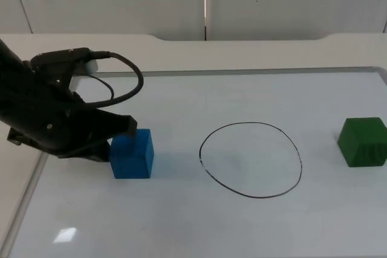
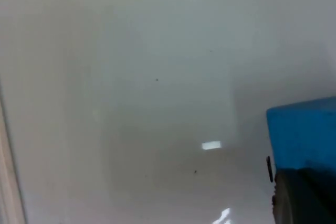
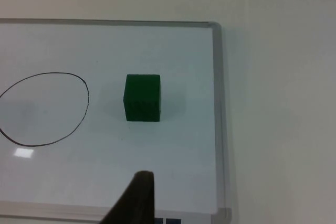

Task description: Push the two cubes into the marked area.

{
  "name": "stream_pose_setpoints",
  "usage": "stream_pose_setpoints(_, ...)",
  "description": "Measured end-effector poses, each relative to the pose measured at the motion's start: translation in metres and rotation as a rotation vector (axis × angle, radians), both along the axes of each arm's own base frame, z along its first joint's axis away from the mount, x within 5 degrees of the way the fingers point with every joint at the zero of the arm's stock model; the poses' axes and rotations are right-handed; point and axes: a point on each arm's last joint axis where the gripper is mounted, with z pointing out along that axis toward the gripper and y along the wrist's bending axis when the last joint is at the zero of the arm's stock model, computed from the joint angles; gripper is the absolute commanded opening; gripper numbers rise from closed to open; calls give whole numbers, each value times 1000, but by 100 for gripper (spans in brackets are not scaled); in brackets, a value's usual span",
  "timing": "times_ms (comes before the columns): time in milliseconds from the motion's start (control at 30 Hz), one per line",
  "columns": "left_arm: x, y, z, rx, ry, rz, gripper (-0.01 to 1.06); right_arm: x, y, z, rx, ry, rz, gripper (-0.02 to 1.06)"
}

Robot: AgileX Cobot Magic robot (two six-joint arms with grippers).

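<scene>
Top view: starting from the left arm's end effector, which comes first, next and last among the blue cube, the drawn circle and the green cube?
Measured from the left end effector in the top view:
1. Blue cube: right against it, at the table's left.
2. Drawn circle: mid-table, to the blue cube's right, apart from it.
3. Green cube: far right, beyond the circle.

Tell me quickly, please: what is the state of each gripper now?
Left gripper: against the blue cube; open or shut cannot be told.
Right gripper: back from the green cube, holding nothing; fingers cannot be told.
</scene>
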Motion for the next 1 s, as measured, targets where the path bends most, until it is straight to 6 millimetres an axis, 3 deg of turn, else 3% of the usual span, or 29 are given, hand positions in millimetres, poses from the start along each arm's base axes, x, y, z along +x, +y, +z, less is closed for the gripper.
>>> stream_pose_setpoints(567,-4,-16,0,15,-21,-47,0,0,0,0,0,0,0,105)
stream_pose_setpoints(1000,4,-19,6,10,-54,-42,0,0,0,0,0,0,0,105)
